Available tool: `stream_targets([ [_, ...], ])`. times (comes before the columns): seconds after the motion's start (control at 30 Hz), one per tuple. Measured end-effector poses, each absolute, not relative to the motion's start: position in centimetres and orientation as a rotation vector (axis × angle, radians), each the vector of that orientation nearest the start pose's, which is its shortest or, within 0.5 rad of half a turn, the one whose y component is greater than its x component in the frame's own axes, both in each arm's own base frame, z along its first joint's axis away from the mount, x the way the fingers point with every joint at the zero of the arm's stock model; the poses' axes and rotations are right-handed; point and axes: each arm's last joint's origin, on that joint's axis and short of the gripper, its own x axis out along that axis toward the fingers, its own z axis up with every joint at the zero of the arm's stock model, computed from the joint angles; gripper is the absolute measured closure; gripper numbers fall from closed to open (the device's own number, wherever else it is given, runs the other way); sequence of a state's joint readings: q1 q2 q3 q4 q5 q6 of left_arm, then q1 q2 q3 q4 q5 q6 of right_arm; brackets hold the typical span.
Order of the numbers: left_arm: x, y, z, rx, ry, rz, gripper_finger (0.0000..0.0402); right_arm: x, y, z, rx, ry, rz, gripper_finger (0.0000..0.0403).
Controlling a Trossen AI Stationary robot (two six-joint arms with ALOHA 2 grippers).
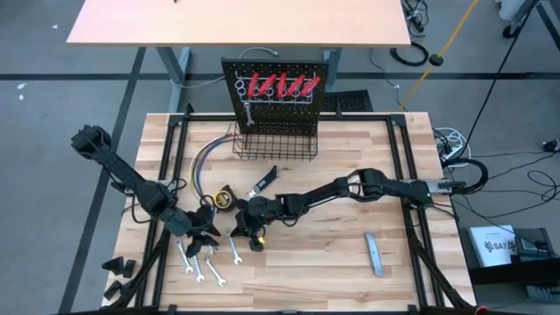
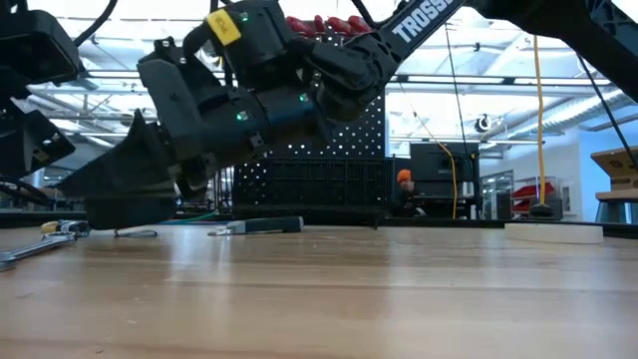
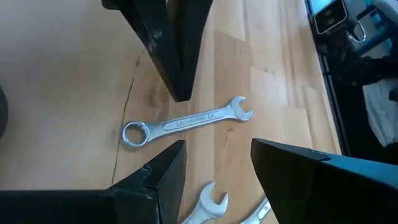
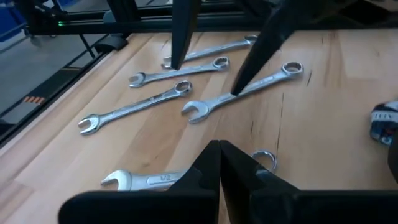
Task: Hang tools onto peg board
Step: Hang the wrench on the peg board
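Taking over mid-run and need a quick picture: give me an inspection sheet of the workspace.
Surface: wooden table, bare at the right front.
Job's things: peg board holds red-handled tools; wrenches loose at front left; tape measure; grey bar.
Clutter: loose black blocks at front left.
Grippers: left gripper open above a wrench; right gripper shut above a wrench.
Cables: coloured wires beside the wire basket.
Surroundings: another table behind.

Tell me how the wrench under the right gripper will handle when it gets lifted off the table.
The wrench is a flat, one-piece silver bar, so it should stay rigid. Its polished finish looks slick, and the right gripper, once shut on the thin shank, may let it pivot or slip. Lying flat on the wooden table, it is unlikely to roll if dropped.
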State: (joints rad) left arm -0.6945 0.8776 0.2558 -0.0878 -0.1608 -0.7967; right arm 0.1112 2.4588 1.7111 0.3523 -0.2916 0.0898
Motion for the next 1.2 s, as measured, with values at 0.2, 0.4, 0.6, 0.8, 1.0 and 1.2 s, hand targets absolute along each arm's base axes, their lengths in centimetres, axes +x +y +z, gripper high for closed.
stream_targets([
  [0.2,12.5,-9.7,15.0,-0.422,0.799,-0.221,0.0215,52.3,8.8,10.4,0.142,0.498,0.465,0.0403],
  [0.4,12.5,-9.7,15.0,-0.393,0.771,-0.197,0.0215,52.5,8.7,10.5,0.066,0.466,0.297,0.0403],
  [0.6,12.6,-9.7,15.0,-0.397,0.770,-0.194,0.0215,52.9,7.3,11.0,0.089,0.419,0.263,0.0403],
  [0.8,12.6,-9.7,15.0,-0.394,0.770,-0.194,0.0215,53.1,6.3,11.0,0.095,0.409,0.245,0.0403],
  [1.0,12.6,-9.7,15.0,-0.393,0.769,-0.195,0.0215,53.2,6.3,11.5,0.100,0.364,0.249,0.0403],
  [1.2,12.6,-9.7,15.0,-0.400,0.772,-0.195,0.0215,53.3,6.3,11.8,0.100,0.335,0.250,0.0403],
])
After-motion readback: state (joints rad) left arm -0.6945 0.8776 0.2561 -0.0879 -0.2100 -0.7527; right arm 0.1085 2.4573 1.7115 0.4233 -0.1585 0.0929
